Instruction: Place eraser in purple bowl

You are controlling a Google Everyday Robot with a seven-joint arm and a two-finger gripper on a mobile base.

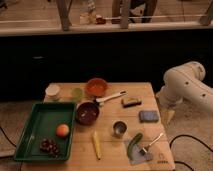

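The eraser [131,102], a small dark block with a pale top, lies on the wooden table [107,150] right of centre. The purple bowl [87,113] stands left of it, beside the green tray. My white arm comes in from the right, and the gripper [168,117] points down just off the table's right edge. It is to the right of the eraser and apart from it, with a blue sponge [148,116] between them.
A green tray [35,131] holds an orange [62,130] and grapes [49,146]. Also on the table are an orange bowl [96,86], a white cup [52,91], a green cup [76,93], a metal cup [119,128], a spatula [111,97], a yellow piece [96,144], a cucumber [134,142] and a fork [153,142].
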